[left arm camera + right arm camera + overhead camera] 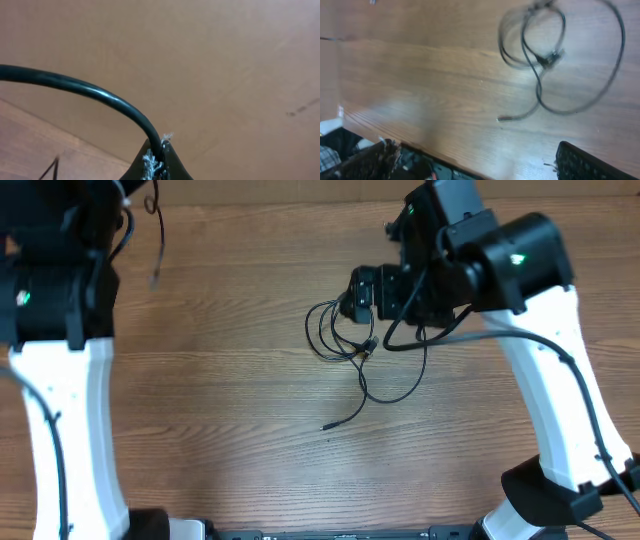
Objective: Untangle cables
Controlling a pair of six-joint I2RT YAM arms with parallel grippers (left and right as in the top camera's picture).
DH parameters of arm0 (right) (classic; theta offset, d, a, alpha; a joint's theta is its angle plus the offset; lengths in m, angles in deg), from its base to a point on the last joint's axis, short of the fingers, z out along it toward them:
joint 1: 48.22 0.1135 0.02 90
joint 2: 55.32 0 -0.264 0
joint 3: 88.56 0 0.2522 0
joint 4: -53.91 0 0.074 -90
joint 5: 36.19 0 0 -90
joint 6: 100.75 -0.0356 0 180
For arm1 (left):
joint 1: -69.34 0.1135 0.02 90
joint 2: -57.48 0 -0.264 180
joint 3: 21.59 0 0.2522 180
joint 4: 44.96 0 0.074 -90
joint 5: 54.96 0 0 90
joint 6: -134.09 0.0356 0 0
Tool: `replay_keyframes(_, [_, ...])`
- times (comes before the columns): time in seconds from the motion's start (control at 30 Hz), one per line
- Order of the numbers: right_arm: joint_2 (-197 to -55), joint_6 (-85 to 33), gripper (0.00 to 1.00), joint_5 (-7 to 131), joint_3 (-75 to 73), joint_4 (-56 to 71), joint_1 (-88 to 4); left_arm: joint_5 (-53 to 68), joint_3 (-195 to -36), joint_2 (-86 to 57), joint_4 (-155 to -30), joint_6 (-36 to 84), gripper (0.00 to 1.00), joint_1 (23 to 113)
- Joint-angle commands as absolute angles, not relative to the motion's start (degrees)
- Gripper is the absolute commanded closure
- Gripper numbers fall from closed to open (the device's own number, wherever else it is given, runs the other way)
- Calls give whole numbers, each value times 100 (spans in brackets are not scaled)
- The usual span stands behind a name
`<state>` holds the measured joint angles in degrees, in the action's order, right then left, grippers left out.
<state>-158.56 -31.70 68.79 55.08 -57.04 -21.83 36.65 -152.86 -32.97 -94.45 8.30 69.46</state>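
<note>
Wood-grain surface (230, 410) carries the cables (345, 340) right of centre, just beside and slightly nearward of the right end effector (360, 293), whose fingers (580, 162) stand spread wide, holding nothing. The left arm (55, 290) is well apart at the far-left corner; its end effector is closed. The cables form small overlapping black loops, with one tail trailing toward the near edge to a loose plug (323, 426).

From where I stand this is a robotics lab. A left white-and-black robot arm (60, 410) and a right white-and-black robot arm (555, 370) rise from the near edge of a pale brown wood-grain table (220, 400). Thin black cables (366, 348) lie strewn between them.
</note>
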Motion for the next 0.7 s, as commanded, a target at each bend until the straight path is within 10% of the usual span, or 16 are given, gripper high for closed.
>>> replay_keyframes(0.0, [-15788, -2993, 0, 6884, 4837, -5660, -2161, 3166, -15321, -3874, -8752, 423, 96, 6942])
replay_keyframes(0.3, [-15788, -2991, 0, 6884, 3786, -5337, -2161, 2189, -15321, -4735, -7429, -1127, 96, 6916])
replay_keyframes(0.67, [-15788, -2991, 0, 6884, 3646, -5361, -2157, 3013, -15321, -5203, -7858, -316, 96, 7314])
